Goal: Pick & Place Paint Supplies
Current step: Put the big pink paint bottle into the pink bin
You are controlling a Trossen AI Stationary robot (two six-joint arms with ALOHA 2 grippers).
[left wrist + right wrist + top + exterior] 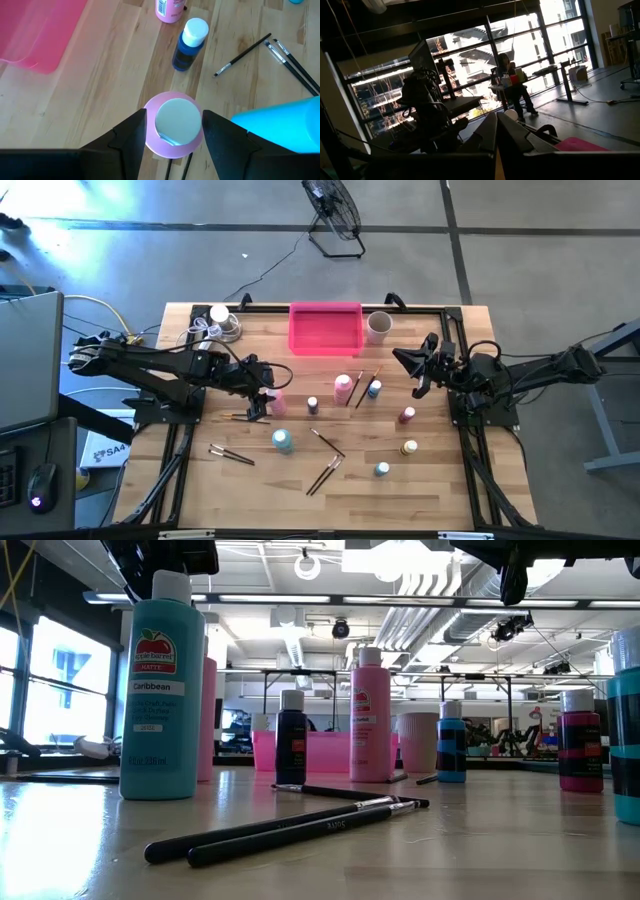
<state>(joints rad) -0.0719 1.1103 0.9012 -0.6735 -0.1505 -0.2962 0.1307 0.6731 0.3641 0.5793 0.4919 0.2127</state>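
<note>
A pink bottle with a white cap [174, 125] stands left of the table's middle, and my left gripper [264, 400] is part open at its cap. A taller teal bottle [283, 441] stands just nearer, and a second pink bottle [343, 387] is at mid-table. Tiny bottles stand about: dark blue [190, 45], blue [374, 390], dark red [406, 415], yellow [409, 448], teal [381, 469]. Thin brushes [232, 453] [325, 473] lie flat on the wood. My right gripper [405, 360] hangs shut above the right side, holding nothing. My left gripper has its two fingers part open at the pink bottle's cap, not gripping it. The fingers slant down from the table's left. In the low view the bottle [207, 720] stands upright with its base on the table.
A bright pink tray [325, 328] and a pale cup [378, 326] stand at the far edge, with a white round thing and cords [222, 320] at the far left. A brush [358, 388] leans beside the mid-table bottles. Bare wood lies along the near edge.
</note>
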